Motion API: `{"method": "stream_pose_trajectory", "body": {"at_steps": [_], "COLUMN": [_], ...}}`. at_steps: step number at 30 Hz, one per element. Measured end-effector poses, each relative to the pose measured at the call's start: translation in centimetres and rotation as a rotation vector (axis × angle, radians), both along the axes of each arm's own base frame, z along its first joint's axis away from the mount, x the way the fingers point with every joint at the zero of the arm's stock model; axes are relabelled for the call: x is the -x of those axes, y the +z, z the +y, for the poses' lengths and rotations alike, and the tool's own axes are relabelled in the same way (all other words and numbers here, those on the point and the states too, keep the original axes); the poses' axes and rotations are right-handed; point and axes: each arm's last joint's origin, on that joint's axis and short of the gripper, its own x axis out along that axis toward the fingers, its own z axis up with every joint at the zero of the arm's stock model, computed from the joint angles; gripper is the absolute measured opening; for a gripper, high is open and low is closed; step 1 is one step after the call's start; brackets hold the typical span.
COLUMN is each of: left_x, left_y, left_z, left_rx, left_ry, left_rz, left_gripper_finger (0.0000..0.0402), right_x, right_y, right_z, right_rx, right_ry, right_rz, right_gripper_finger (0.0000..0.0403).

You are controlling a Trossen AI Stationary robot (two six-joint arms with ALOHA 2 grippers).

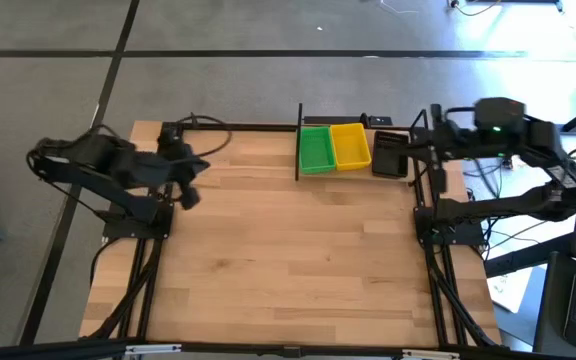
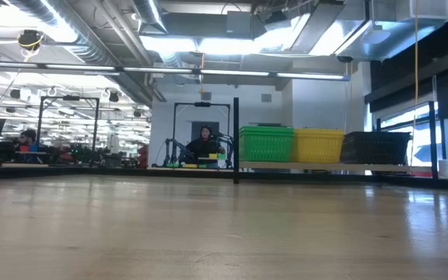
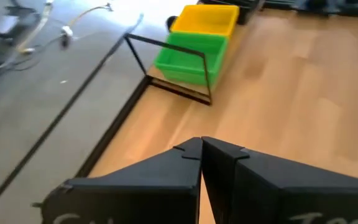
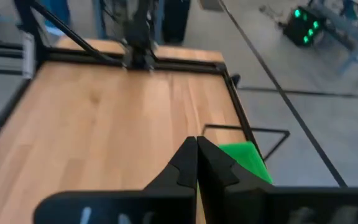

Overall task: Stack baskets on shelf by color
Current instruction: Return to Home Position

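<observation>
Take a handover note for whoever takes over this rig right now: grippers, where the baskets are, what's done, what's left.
Left gripper: shut, empty, held over the left side of the table.
Right gripper: shut, empty, at the table's right edge beside the shelf.
Baskets: green stack, yellow stack and black stack stand side by side on the shelf. No loose basket is in view.
Done: sorting by colour looks finished, though the count per stack can't be read.
Left: probably only parking both arms.
</observation>
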Motion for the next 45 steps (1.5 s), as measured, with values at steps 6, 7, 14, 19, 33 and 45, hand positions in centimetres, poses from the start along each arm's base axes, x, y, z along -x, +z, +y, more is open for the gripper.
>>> {"method": "stream_pose_trajectory", "body": {"at_steps": [6,7,14,19,33,45], "left_x": [4.9,5.5,8.8,10.4,14.2,13.9], "left_y": [-0.5,-0.9,-4.8,-6.7,-10.8,-11.6], "left_z": [0.3,0.4,1.1,1.5,3.2,2.8], "left_rx": [0.099,0.115,0.198,0.211,0.23,0.196], "left_ry": [-0.089,-0.099,-0.192,-0.327,-0.413,-0.488], "left_rz": [-0.123,-0.147,-0.376,-0.53,-0.745,-0.722], "left_gripper_finger": [0.0,0.0,0.0,0.0,0.0,0.0], "right_x": [3.3,3.7,5.7,6.3,7.1,8.0], "right_y": [-0.2,-0.5,-4.2,-6.8,-12.9,-17.1], "right_z": [1.4,1.6,2.1,2.3,2.5,2.6], "right_rx": [-0.045,-0.064,-0.197,-0.21,-0.211,-0.224], "right_ry": [0.088,0.087,0.053,0.098,0.106,0.114], "right_rz": [-0.055,-0.063,-0.168,-0.274,-0.398,-0.527], "right_gripper_finger": [0.0,0.0,0.0,0.0,0.0,0.0]}}
